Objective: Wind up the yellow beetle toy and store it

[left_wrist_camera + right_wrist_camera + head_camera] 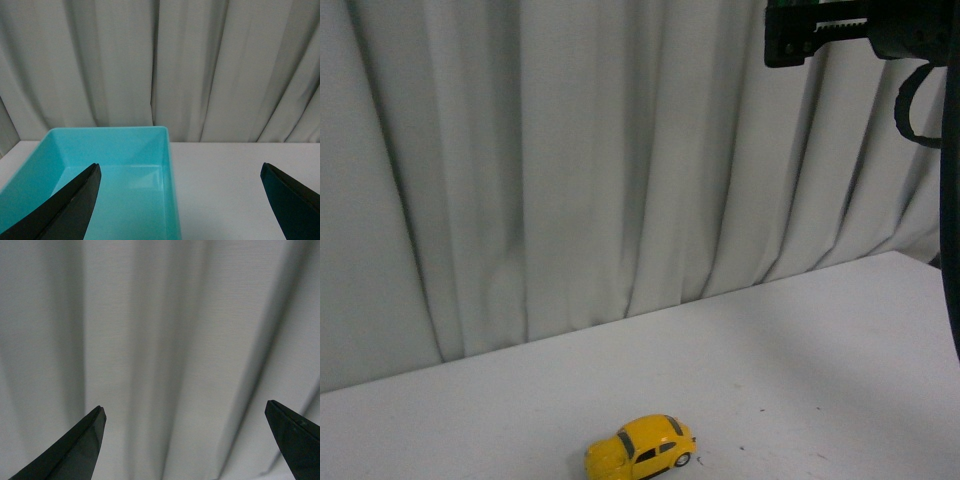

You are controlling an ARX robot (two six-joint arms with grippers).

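The yellow beetle toy (640, 448) sits on the white table (800, 350) near its front edge, open tabletop stretching behind. The left gripper (180, 167), spread wide, faces a teal bin (168, 150). The right gripper (185, 410), likewise released, faces the curtain (150, 340).

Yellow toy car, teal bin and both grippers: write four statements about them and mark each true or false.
1. The yellow toy car stands on its wheels on the white table. True.
2. The left gripper is open, facing a teal bin. True.
3. The car lies inside the bin. False: it is on the table, and the visible part of the bin holds nothing.
4. The right gripper is shut on the car. False: it is open and empty, facing the curtain.
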